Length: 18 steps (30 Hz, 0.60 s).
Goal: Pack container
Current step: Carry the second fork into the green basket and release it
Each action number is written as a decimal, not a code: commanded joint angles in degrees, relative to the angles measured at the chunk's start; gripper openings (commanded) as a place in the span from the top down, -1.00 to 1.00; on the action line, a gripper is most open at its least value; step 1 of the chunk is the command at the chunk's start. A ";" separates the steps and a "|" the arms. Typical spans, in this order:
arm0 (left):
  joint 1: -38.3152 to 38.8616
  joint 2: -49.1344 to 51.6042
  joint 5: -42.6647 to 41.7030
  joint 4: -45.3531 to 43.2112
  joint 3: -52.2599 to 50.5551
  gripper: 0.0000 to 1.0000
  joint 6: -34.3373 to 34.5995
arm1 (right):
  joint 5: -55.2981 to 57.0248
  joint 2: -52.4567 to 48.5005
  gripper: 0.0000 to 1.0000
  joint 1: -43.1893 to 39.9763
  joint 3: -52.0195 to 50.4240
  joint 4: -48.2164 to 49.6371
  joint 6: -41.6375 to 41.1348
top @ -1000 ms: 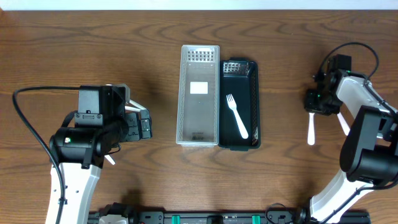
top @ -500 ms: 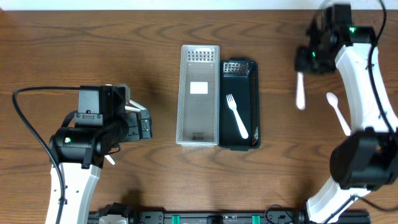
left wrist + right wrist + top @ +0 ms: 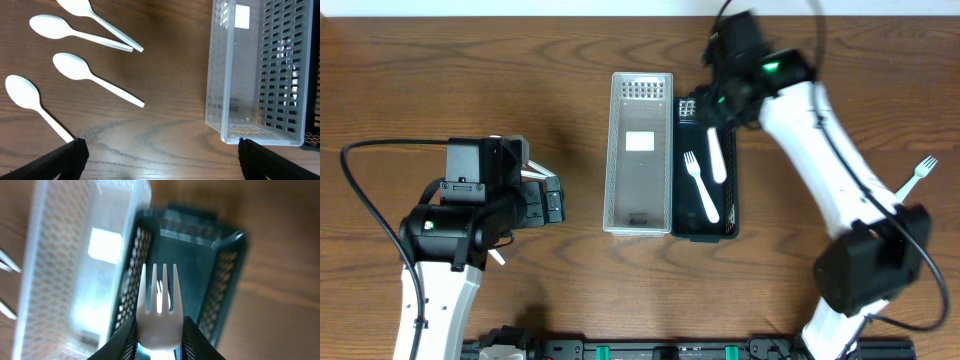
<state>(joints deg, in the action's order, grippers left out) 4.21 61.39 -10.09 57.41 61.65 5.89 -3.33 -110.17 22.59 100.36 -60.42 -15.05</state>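
Observation:
My right gripper (image 3: 717, 122) is shut on a white fork (image 3: 716, 158) and holds it above the black container (image 3: 728, 150); in the right wrist view the fork (image 3: 159, 307) sits between the fingers, tines forward, over the black container (image 3: 225, 275). Another white fork (image 3: 700, 186) lies inside that container. A clear slotted container (image 3: 640, 150) stands beside it on its left, empty apart from a label. My left gripper (image 3: 556, 200) (image 3: 160, 146) is open and empty, left of the clear container (image 3: 260, 75).
Several white spoons (image 3: 92, 80) lie on the wooden table under my left arm. One more white fork (image 3: 919, 169) lies at the far right of the table. A black cable (image 3: 360, 190) loops at the left.
My right arm has swung from the far right of the table to above the black container, carrying the fork. The left arm has not moved.

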 commanded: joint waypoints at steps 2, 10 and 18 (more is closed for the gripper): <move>-0.28 -0.15 0.48 0.24 0.83 -0.96 -0.92 | 3.93 -4.33 0.76 1.03 -4.50 0.94 -2.12; -0.28 -0.15 0.48 0.24 0.83 -0.96 -0.92 | 2.86 -8.61 0.39 1.14 -8.17 3.04 -1.57; -0.28 -0.15 0.48 0.24 0.83 -0.96 -0.92 | -0.59 -7.76 -0.28 0.98 -2.27 1.25 2.78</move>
<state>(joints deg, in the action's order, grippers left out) 4.21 61.39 -10.11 57.45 61.65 5.89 -2.20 -118.91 23.49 93.45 -58.13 -14.61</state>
